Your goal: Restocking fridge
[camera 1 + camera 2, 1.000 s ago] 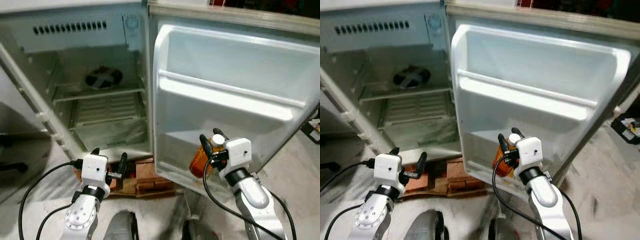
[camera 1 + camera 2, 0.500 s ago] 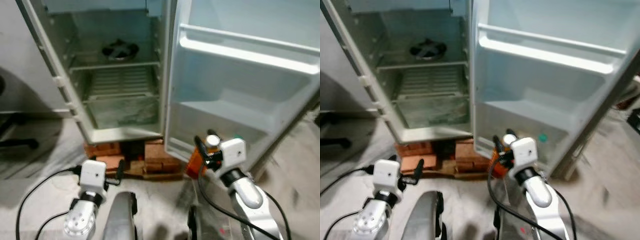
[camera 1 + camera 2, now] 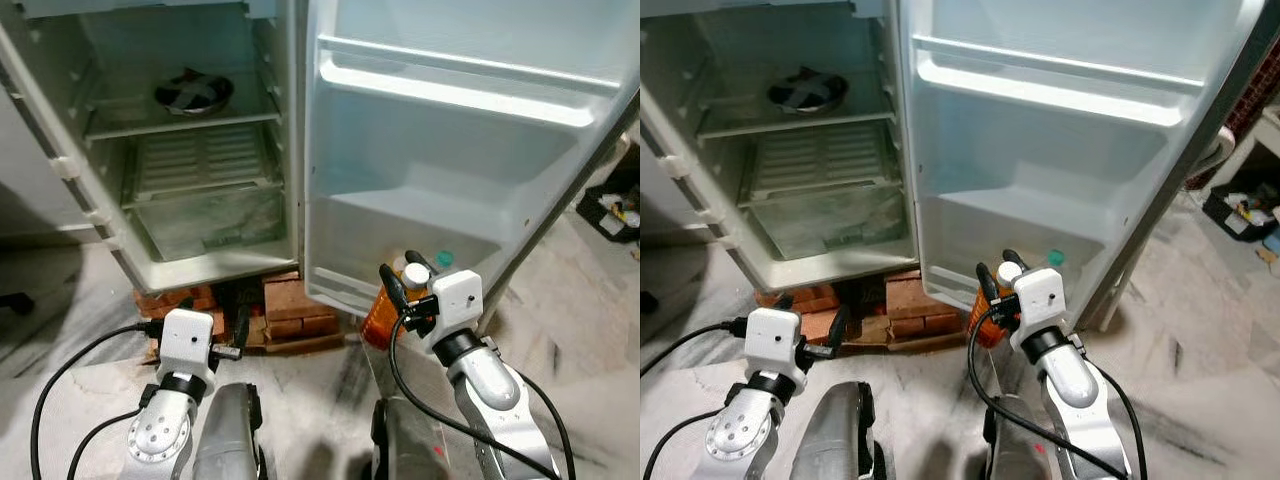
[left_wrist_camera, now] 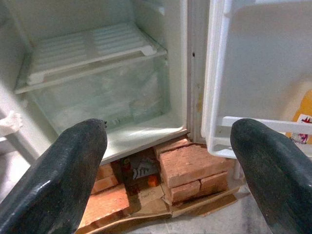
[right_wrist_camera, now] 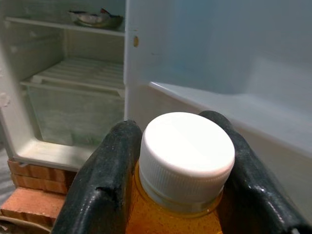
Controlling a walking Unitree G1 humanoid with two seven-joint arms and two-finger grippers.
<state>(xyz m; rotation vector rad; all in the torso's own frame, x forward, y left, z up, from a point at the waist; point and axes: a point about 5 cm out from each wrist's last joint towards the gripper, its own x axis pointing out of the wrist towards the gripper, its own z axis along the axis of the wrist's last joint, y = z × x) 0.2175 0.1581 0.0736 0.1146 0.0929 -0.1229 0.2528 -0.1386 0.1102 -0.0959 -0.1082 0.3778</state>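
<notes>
My right gripper [image 3: 400,268] is shut on an orange bottle [image 3: 381,316] with a white cap [image 5: 187,152]. It holds the bottle upright by the neck, just in front of the lower shelf [image 3: 420,235] of the open fridge door. In the right wrist view both black fingers [image 5: 105,175] press against the cap's sides. My left gripper [image 3: 213,308] hangs low and open with nothing between its fingers [image 4: 63,180]. It points at the bottom of the open fridge [image 3: 190,160].
The fridge stands on red bricks [image 3: 290,305]. A dark dish [image 3: 193,92] sits on its upper shelf, above a clear crisper drawer [image 3: 210,225]. A clear bottle with a green cap stands in the door's lower shelf. Clutter [image 3: 612,205] lies on the floor at far right.
The whole picture has shifted as the camera moved; the fridge now shows further left. My right gripper still holds the bottle by the door's lower shelf. The left gripper stays open.
</notes>
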